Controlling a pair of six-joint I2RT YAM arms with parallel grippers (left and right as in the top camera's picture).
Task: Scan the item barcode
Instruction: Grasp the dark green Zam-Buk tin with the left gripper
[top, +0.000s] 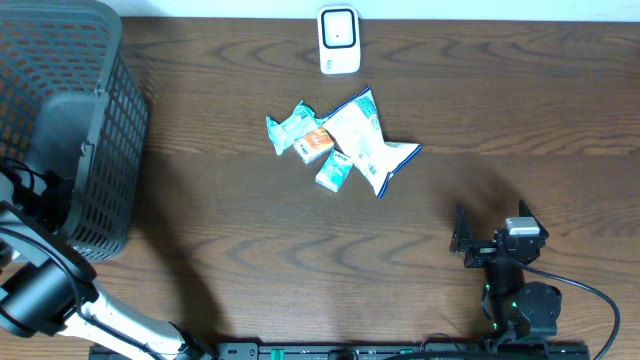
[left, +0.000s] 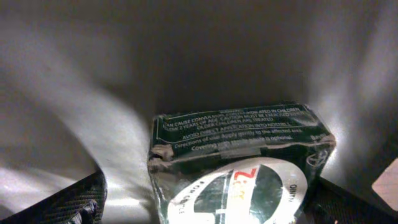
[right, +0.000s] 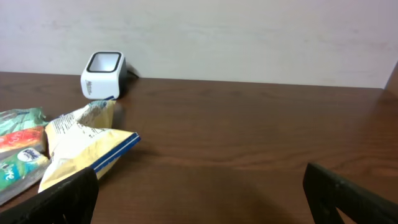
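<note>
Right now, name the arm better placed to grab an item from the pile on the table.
Right, probably. The right pincer, open, faces the snack pile and scanner; the left pincer sits open over a dark green box, apparently down in the basket.

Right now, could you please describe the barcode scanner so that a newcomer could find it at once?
On the dark wooden table, with the grey plastic basket at its left, look past the pile of snack packets in the middle to the far edge. The scanner stands there alone: the only small white box, with a dark window on top.
</note>
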